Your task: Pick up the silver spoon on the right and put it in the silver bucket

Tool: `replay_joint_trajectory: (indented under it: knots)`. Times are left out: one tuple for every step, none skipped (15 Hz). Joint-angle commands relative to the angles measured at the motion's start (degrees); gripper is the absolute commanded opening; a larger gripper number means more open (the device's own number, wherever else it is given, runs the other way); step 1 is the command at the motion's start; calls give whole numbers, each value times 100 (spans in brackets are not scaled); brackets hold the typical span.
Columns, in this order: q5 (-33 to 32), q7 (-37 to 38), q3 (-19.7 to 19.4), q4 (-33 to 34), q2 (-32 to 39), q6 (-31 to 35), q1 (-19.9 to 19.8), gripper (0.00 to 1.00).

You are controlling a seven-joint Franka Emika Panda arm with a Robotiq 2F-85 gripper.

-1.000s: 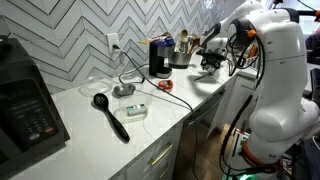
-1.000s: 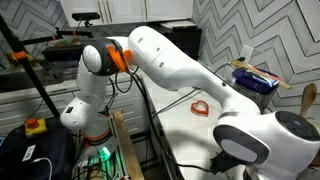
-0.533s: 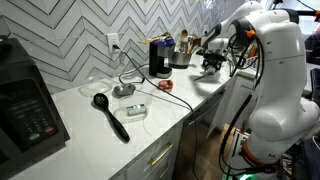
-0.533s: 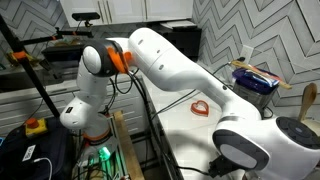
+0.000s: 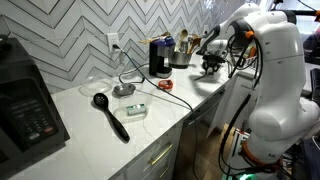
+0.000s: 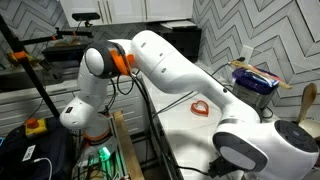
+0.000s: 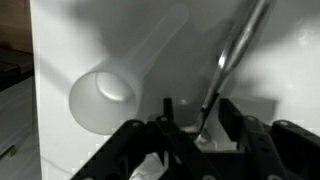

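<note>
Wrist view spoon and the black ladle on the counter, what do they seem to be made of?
The silver spoon looks like polished metal, likely steel: grey, with bright reflective streaks along its thin handle. The black ladle looks like matte plastic or silicone: evenly dark, no glints; which one is unclear.

The arm (image 6: 245, 150) has lowered slightly, shifting the tool (image 5: 211, 68).
</note>
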Motion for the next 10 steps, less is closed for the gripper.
replay_joint_trajectory:
  knots:
    - [125,64,88,50,90,126,-100,27]
    - [115,80,84,44,83,133,-92,20]
    - [106,92,81,31,67,119,-84,12]
    - [96,102,79,5,39,125,-71,3]
    - [80,105,77,-21,12,129,-54,0]
    - [59,109,73,-50,-19,125,-33,0]
    - [49,122,69,-94,-62,126,-10,1]
    - [44,121,72,-105,-87,80,0,3]
    - [51,107,80,-143,-158,19,13,3]
    - [68,73,98,-184,-246,-46,23,3]
